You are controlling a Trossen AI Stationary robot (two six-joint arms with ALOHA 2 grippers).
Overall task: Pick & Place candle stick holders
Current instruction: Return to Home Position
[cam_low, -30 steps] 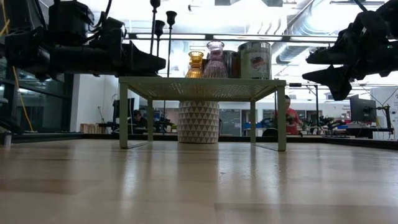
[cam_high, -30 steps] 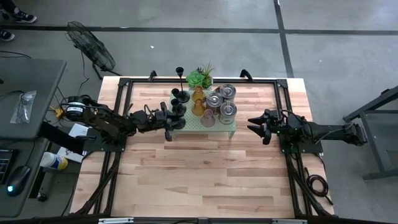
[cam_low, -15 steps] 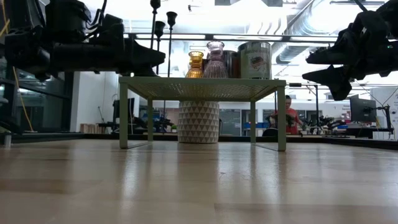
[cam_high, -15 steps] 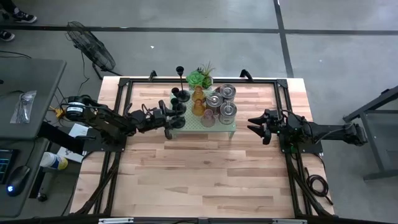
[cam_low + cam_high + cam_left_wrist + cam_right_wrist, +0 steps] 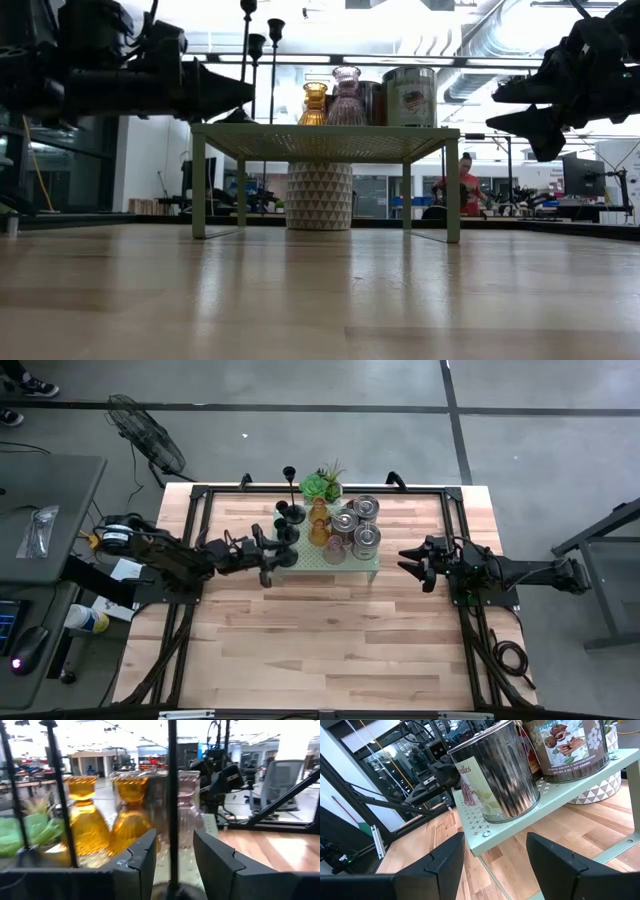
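Left wrist view, amber glass holders (image 5: 85,827), left fingers (image 5: 139,862) parted empty, right fingers (image 5: 446,856) too.

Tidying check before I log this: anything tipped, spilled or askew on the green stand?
Nothing stands out: black holders, amber glass ones and silvery holders stand upright on the stand; left gripper, right gripper open beside it.

High cam overhead; low cam tabletop-level; wrist cams close; all share shelf (image 5: 325,142).
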